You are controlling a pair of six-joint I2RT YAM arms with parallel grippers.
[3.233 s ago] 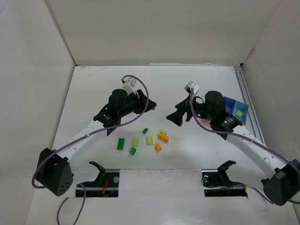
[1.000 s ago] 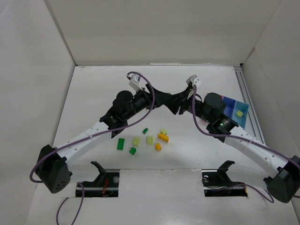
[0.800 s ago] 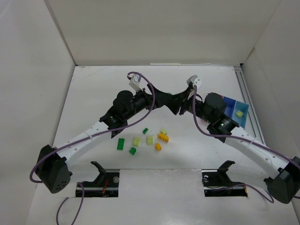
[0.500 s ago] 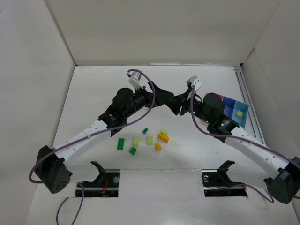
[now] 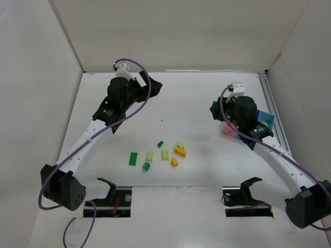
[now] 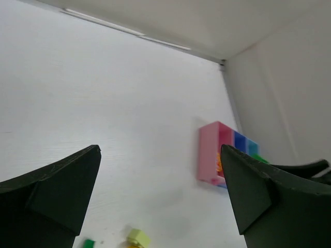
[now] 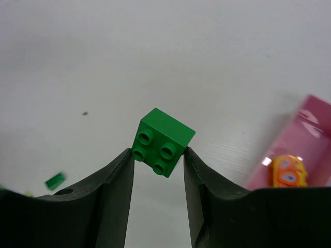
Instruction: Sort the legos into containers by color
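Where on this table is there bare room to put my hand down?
Bare: the far middle, between left gripper and right gripper, beyond the bricks. Also the near right, between bricks and right arm. Crowded: the brick cluster and around the bins.

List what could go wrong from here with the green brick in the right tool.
1. The right tool pinches the green brick only at its fingertips, and the brick sits tilted, so it may twist loose before it is released.
2. The pink bin, nearest in the right wrist view, holds an orange-yellow piece. Letting go there would likely mix colors.
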